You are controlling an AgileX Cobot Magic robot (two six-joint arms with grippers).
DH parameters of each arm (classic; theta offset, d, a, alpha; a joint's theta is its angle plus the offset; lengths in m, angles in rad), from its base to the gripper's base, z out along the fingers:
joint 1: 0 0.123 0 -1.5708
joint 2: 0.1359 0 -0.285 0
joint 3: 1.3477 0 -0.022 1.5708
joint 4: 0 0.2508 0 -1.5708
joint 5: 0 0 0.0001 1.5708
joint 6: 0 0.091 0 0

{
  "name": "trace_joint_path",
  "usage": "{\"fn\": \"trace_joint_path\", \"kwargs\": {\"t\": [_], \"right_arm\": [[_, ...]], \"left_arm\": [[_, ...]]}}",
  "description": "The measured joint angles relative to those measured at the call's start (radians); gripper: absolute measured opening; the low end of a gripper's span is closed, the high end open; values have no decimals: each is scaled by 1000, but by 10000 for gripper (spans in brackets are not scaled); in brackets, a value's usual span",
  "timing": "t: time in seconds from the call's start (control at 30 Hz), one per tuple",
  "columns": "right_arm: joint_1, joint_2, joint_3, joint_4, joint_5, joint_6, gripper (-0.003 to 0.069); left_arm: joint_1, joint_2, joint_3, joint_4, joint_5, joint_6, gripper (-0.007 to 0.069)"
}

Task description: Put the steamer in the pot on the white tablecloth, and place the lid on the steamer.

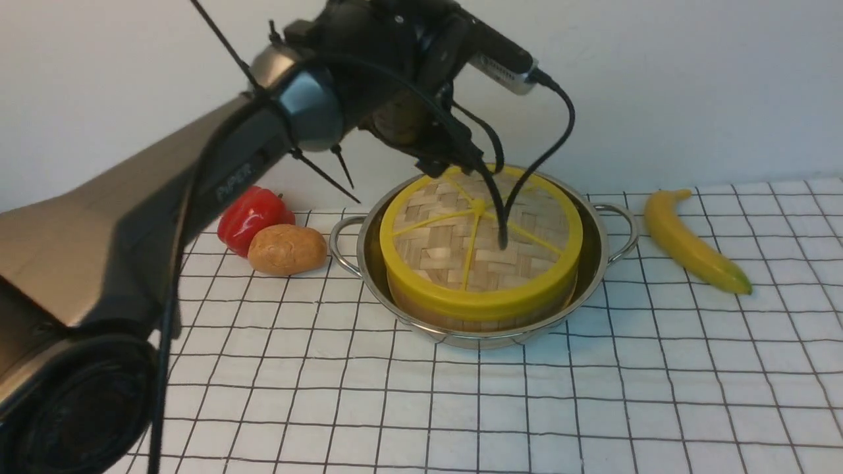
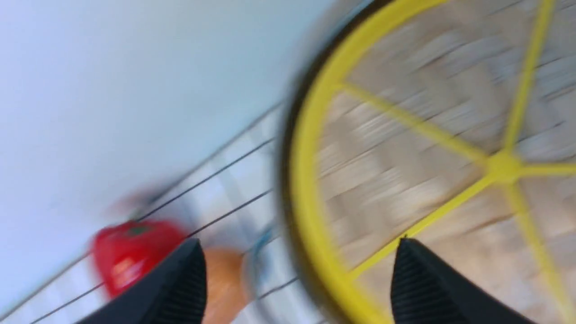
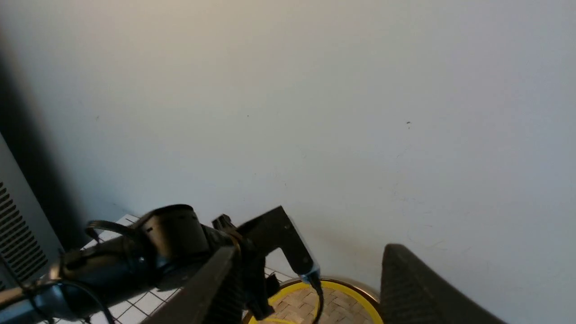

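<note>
Three views.
Front: flat woven-bamboo lid with yellow rim and spokes [image 1: 481,237] sits level on round bamboo steamer [image 1: 448,321], inside shiny steel pot [image 1: 596,263] on white grid-checked tablecloth [image 1: 461,408]. Left gripper [image 1: 454,168] hovers over lid's far edge.
Left wrist: fingers [image 2: 180,279] spread, nothing held. Best to lift straight up, clear of rim.
Right wrist: right gripper [image 3: 312,248] parted, empty, high.

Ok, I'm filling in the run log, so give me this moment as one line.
lid: on steamer | steamer: in pot | left gripper: open, over lid, empty | right gripper: open, empty
</note>
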State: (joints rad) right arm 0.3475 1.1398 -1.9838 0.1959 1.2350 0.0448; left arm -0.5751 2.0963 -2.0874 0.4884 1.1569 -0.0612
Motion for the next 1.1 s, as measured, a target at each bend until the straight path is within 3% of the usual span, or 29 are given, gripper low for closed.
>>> {"fn": "trace_joint_path", "kwargs": {"t": [0.07,0.2,0.23,0.37,0.5,0.53,0.77,0.93,1.1], "right_arm": [[0,0,0,-15,0,-1,417],[0,-12,34,-72,-3,-1,417],[0,-27,78,-93,-5,-1,417],[0,-76,210,-146,-6,-1,395],[0,-152,419,-196,-6,0,323],[0,-200,515,-217,-4,6,273],[0,-416,876,-234,-88,48,111],[0,-592,1113,-254,-239,88,40],[0,-687,1247,-260,-333,98,20]], "left_arm": [[0,-17,0,23,30,0,441],[2,-77,0,59,55,17,248],[2,-105,0,53,56,22,130],[2,-161,0,9,57,35,-3],[2,-231,0,-57,58,61,-22],[2,-267,0,-77,58,72,-22],[2,-388,0,-89,58,128,-22],[2,-543,113,-87,57,134,-22],[2,-713,319,-85,57,132,-22]]}}
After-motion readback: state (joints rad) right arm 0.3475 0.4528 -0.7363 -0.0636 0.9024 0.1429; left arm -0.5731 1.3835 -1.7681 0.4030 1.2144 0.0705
